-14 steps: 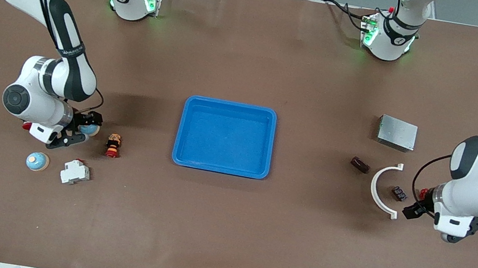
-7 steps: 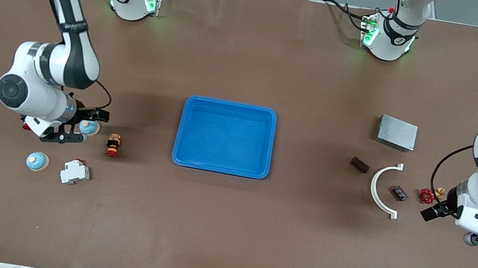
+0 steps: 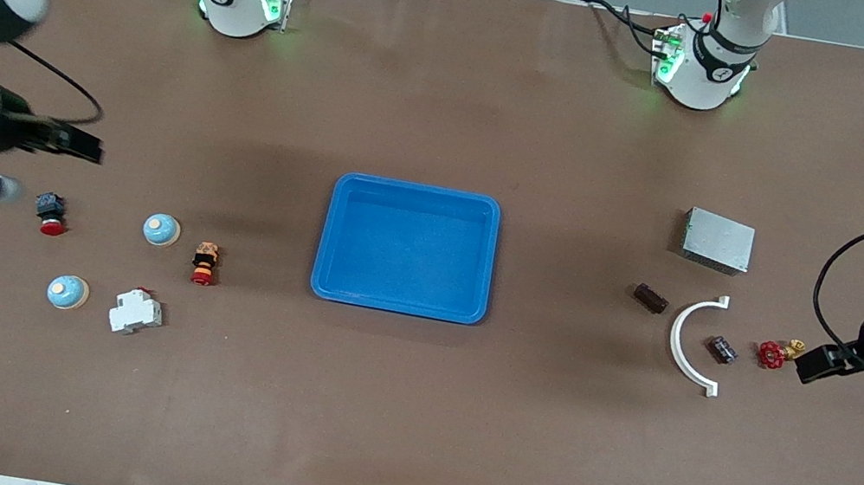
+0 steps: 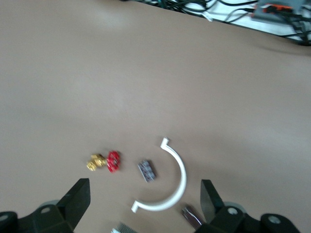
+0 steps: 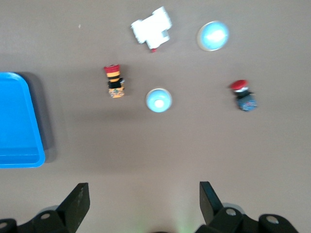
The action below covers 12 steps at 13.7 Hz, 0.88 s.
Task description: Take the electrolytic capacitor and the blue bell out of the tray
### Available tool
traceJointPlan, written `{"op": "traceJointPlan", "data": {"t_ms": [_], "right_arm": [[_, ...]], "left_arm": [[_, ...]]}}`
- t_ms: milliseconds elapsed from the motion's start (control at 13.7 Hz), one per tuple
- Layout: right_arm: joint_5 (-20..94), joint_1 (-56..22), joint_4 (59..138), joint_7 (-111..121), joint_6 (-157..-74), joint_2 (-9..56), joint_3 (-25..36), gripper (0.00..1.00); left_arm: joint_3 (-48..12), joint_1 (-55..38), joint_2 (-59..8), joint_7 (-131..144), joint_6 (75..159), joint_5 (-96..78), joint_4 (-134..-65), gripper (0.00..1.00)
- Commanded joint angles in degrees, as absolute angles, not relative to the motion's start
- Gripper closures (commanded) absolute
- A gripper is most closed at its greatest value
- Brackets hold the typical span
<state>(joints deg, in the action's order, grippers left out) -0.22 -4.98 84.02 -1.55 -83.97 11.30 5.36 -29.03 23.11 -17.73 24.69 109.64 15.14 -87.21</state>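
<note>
Two blue dome bells stand at the right arm's end of the table, one (image 3: 161, 230) (image 5: 158, 100) beside an orange-and-red button, the other (image 3: 67, 292) (image 5: 213, 35) nearer the front camera. The capacitor (image 3: 650, 297) (image 4: 191, 216), a small dark cylinder, lies at the left arm's end beside a white arc. My right gripper (image 3: 47, 169) (image 5: 143, 191) hangs open and holds nothing, high over the table near the bells. My left gripper (image 3: 850, 393) (image 4: 144, 194) is also open with nothing in it, raised over the table beside a red valve.
A blue tray (image 3: 328, 234) sits mid-table with nothing in it. Near the bells are a red push button (image 3: 51, 212), an orange-and-red button (image 3: 204, 262) and a white breaker (image 3: 136, 312). By the capacitor lie the white arc (image 3: 687, 342), a small dark block (image 3: 722, 350), the red valve (image 3: 771, 354) and a grey box (image 3: 718, 240).
Both arms have risen and drawn outward toward the table's ends. The right gripper has left the bell it straddled, which stays on the table. The left gripper has uncovered the red valve.
</note>
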Motion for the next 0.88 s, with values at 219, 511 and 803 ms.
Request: {"op": "traceJointPlan", "data": {"t_ms": [219,511,803], "right_arm": [[-2.73,-2.64,77.52,-1.93,-82.53,13.18,6.06,0.0],[-2.02,-2.2,76.38,-1.93,-82.53,13.18,6.06,0.0],[-2.02,-2.11,75.85,-1.93,-82.35,12.83,6.15,0.0]], "left_arm": [[-29.27,23.47,-12.32,16.88,99.69,12.3,-82.97,0.0],[-29.01,23.73,-8.89,16.79,97.47,9.34,-82.97,0.0],[-29.18,25.05,-6.51,14.77,93.88,7.21,-82.97,0.0]]}}
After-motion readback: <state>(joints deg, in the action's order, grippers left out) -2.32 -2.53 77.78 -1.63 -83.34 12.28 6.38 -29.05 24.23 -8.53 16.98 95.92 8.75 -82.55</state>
